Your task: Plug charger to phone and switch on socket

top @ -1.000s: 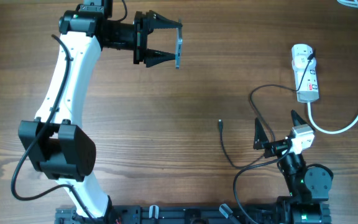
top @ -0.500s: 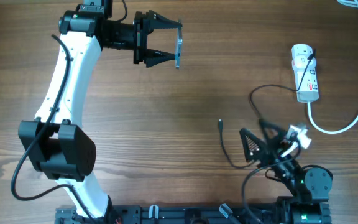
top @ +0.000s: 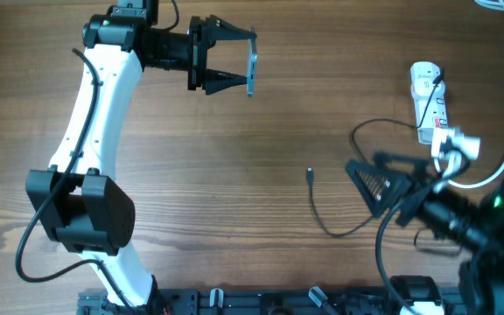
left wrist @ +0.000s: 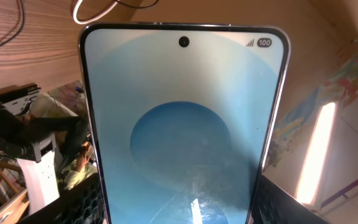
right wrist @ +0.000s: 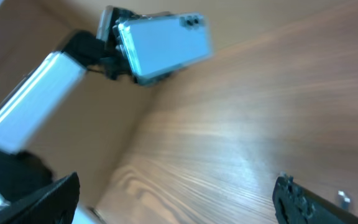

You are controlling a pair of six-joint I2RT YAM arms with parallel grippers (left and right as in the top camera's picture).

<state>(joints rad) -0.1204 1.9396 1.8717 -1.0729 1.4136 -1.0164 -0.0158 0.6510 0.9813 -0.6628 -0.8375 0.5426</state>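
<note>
My left gripper (top: 237,68) is shut on the phone (top: 251,73) and holds it edge-up above the far middle of the table. In the left wrist view the phone (left wrist: 182,124) fills the frame, its blue-cyan screen lit, between the two fingers of the left gripper (left wrist: 182,208). The right wrist view shows the phone (right wrist: 163,45) from behind. My right gripper (top: 363,181) is open and empty, raised, and blurred. It is right of the charger's connector tip (top: 310,175), which lies on the table and also shows in the right wrist view (right wrist: 342,198). The thin black cable (top: 326,227) loops to the socket (top: 430,103).
A thick white cord (top: 488,178) runs from the socket down and around to the far right edge. The black cable makes a loop (top: 357,131) left of the socket. The right gripper (right wrist: 179,199) has bare wooden table between its fingers.
My right arm has swung up and toward the right, and its gripper has turned to point left and risen. The left arm and the phone have not moved.
</note>
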